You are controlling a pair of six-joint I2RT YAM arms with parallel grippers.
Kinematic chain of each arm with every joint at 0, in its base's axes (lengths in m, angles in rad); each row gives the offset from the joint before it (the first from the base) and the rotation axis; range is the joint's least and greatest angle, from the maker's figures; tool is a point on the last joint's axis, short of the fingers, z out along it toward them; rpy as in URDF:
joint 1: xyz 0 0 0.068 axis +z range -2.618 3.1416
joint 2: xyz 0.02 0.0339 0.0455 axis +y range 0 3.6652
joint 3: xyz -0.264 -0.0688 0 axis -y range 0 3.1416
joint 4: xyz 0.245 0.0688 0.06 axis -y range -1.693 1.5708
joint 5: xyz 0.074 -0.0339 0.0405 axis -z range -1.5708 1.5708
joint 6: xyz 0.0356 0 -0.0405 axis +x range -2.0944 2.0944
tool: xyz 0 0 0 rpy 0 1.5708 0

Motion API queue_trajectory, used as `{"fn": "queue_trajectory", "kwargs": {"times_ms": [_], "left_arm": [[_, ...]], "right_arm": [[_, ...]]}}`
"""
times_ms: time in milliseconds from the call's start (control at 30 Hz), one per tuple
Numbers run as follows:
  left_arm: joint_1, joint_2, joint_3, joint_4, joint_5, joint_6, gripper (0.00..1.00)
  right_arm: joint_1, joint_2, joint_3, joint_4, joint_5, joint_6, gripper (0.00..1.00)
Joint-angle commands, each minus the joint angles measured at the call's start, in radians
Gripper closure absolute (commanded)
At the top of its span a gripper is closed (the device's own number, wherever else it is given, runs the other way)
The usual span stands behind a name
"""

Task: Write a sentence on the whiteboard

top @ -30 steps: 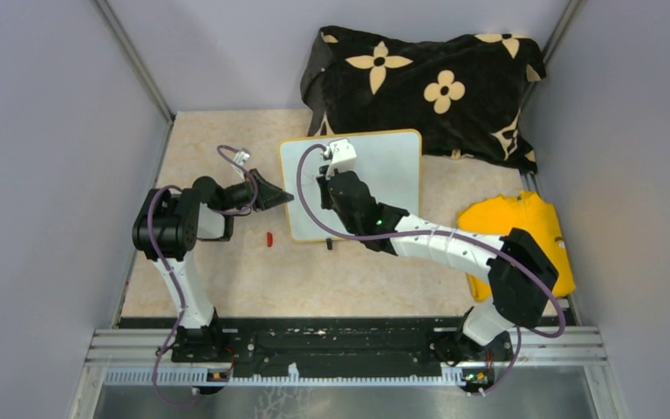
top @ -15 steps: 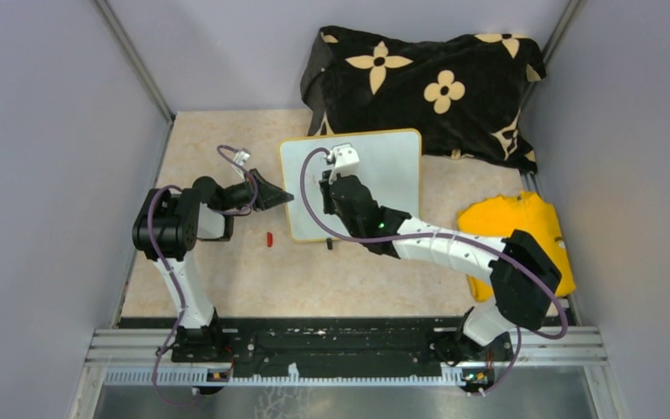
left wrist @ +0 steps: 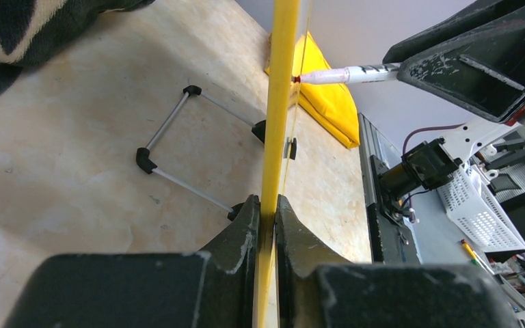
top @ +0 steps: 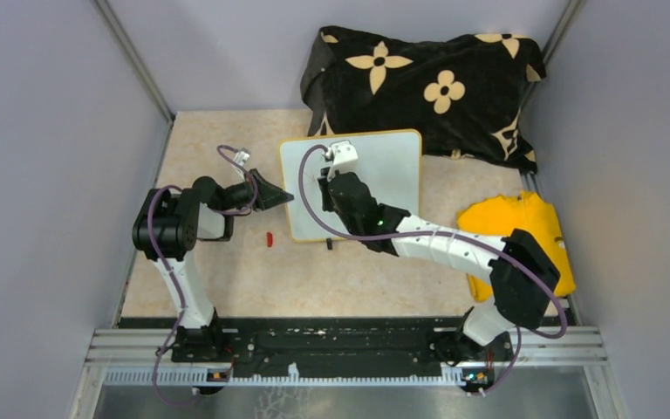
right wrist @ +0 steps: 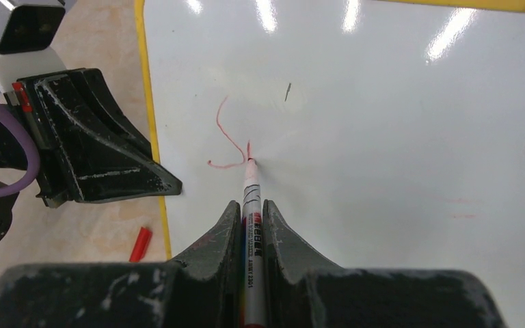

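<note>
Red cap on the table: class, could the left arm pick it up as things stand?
Probably not yet: the cap lies bare nearby, but the left gripper is clamped on the edge of the whiteboard.

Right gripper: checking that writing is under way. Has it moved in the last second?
Yes, slightly: the right gripper is moving slowly at the whiteboard.

I log the whiteboard as a glossy white panel with rounded corners and a thin yellow-orange frame, sitting toward the far middle of the table, with one small black clip foot showing at its near edge. Edge-on from the left wrist, I see it raised off the surface with a wire stand behind it. The sentence is barely begun: one thin red looping stroke plus a short tick, close to the board's left edge.
</note>
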Motion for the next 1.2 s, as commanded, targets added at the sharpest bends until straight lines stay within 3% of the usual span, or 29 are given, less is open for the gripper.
{"fn": "queue_trajectory", "kwargs": {"times_ms": [0,1167], "left_arm": [[0.000,0.021,0.004,0.242,0.009,-0.007,1.00],[0.001,0.023,0.003,0.242,0.008,-0.008,1.00]], "right_arm": [[-0.015,0.013,0.071,0.024,0.039,-0.025,1.00],[-0.055,-0.065,-0.033,-0.002,-0.017,0.001,1.00]]}}
